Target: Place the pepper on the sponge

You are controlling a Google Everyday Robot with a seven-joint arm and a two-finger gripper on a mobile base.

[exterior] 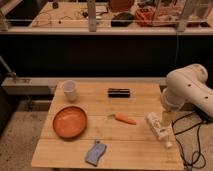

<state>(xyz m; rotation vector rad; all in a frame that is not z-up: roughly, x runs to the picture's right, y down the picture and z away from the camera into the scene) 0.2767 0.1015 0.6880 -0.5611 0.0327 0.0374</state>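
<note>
Pepper [125, 119] lies bare mid-frame, well apart from the sponge [95, 152] at lower centre. Gripper [161, 132] hangs at right, holding nothing I can make out; its grip state I cannot tell.

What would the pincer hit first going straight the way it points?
Probably the white bottle on the wooden table, near its edge. The pincer slants down there, away from the pepper, though depth is unclear.
</note>
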